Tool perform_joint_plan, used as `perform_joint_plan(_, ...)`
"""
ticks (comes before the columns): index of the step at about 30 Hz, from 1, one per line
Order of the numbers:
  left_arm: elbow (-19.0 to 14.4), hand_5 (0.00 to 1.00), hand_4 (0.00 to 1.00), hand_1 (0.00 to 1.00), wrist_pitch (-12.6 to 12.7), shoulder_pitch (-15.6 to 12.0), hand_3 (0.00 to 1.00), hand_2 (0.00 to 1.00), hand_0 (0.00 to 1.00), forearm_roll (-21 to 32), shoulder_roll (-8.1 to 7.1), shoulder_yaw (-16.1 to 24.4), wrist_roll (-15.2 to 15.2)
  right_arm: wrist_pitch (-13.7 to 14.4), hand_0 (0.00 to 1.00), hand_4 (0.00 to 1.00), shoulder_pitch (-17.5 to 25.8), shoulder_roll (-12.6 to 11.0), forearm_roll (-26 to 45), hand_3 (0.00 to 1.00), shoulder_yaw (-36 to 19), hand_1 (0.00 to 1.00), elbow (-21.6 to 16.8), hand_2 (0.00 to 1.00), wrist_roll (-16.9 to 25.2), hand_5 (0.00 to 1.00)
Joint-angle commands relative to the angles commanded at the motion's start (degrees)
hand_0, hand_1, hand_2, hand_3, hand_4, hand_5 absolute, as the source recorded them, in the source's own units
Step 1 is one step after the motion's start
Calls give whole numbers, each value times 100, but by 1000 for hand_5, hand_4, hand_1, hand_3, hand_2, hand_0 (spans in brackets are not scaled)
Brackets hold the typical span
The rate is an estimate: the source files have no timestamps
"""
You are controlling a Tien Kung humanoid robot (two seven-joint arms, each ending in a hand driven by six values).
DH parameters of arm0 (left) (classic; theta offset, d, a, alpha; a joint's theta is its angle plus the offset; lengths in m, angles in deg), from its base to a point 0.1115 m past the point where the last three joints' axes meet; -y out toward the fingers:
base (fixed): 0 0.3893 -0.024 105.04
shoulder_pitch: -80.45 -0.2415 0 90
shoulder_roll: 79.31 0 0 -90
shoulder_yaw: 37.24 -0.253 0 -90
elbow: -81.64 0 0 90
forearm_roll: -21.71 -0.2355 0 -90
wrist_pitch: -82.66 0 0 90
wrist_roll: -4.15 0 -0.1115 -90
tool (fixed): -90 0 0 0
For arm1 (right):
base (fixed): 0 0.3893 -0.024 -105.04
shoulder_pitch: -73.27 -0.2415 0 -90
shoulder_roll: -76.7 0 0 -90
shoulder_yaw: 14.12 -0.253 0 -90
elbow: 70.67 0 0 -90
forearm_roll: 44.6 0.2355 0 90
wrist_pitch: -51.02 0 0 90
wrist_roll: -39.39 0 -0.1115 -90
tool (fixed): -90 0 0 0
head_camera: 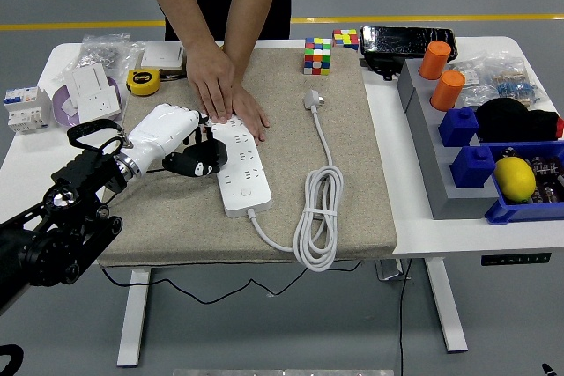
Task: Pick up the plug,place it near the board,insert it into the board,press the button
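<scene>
Head view: the robot's left hand point(181, 143) reaches in from the lower left and sits at the left side of the white power strip point(238, 167), its fingers curled around a small black plug point(196, 161) held right against the strip's left edge, about level with the middle sockets. Whether the pins are already seated cannot be told from here, since the fingers cover that spot. The strip lies lengthwise on a beige mat point(352, 173) covering the tabletop point(414, 217), and a person's hands point(225, 94) press down on its far end, steadying it. The strip's own white cable point(315, 217) trails off its near end, coils on the mat, and ends in a white plug point(310, 99) lying loose near the mat's far edge, just in front of two puzzle cubes point(318, 55). The black plug looks small, light and rigid, with smooth plastic sides that could slip, so it is best pinched across its body, leaving the pin face clear and square to the socket. The strip is light enough to slide if pushed sideways, which makes the person's hold useful. The right arm is out of sight.
</scene>
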Motion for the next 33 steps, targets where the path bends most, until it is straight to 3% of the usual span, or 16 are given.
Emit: perform_joint_plan(33,-6,75,415,362,-7,71,305,269,480,-344,-118,-281,120,-2,929,998,7,-24,1,859,25,896,0,831,3,998)
